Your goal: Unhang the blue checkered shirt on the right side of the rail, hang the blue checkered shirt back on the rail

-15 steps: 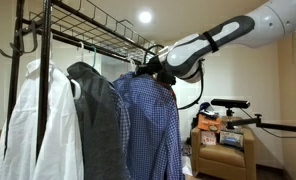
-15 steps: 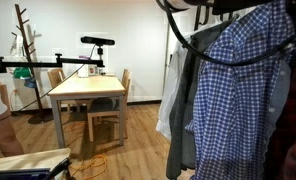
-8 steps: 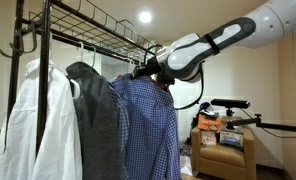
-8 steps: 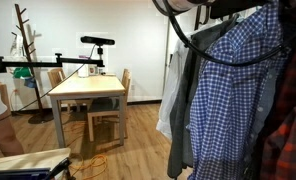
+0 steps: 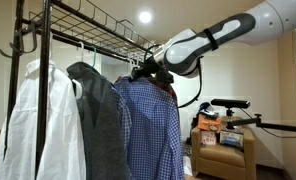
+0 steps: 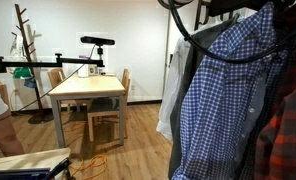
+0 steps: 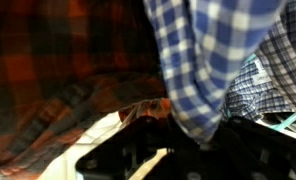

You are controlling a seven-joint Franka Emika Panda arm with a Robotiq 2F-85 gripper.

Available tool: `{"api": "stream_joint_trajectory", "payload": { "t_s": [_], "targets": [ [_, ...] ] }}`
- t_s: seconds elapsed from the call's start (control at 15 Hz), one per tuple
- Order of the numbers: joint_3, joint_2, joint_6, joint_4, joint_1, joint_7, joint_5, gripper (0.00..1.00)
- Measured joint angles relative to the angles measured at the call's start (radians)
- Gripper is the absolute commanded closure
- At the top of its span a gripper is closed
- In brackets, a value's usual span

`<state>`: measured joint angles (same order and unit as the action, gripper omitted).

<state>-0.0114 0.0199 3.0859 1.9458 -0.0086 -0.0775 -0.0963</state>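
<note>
The blue checkered shirt (image 5: 148,125) hangs at the near end of the rail (image 5: 93,40), under the wire-grid shelf. My gripper (image 5: 146,68) is at its collar, right below the rail end, and holds the shirt's top. In an exterior view the shirt (image 6: 228,95) hangs tilted, its hem swung left. In the wrist view the blue checked cloth (image 7: 198,50) runs down between my dark jaws (image 7: 193,135), which are shut on it. The hanger is hidden by the cloth.
A white shirt (image 5: 33,120) and a dark grey garment (image 5: 98,120) hang further along the rail. A dark red plaid shirt (image 6: 288,135) hangs close beside the blue one and fills the wrist view's left (image 7: 58,70). A wooden table (image 6: 88,88) and a chair with boxes (image 5: 220,140) stand nearby.
My gripper has lowered slightly with the shirt's top. The shirt has swung and tilted, its hem shifting sideways, and more of the red plaid shirt shows.
</note>
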Motion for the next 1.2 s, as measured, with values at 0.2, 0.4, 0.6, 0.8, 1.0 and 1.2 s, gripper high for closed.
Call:
{"api": "stream_joint_trajectory", "payload": {
  "t_s": [0.2, 0.4, 0.6, 0.8, 1.0, 1.2],
  "targets": [
    [0.002, 0.024, -0.064, -0.086, 0.001, 0.000, 0.000, 0.91],
    [0.001, 0.090, -0.100, -0.213, 0.000, 0.000, 0.009, 0.92],
    [0.000, 0.196, -0.140, -0.360, 0.001, 0.001, 0.027, 0.91],
    [-0.017, 0.324, -0.150, -0.486, 0.029, 0.032, 0.056, 0.92],
    [-0.054, 0.447, -0.151, -0.613, 0.069, 0.074, 0.069, 0.91],
    [-0.084, 0.546, -0.161, -0.742, 0.081, 0.108, 0.069, 0.91]
  ]
}}
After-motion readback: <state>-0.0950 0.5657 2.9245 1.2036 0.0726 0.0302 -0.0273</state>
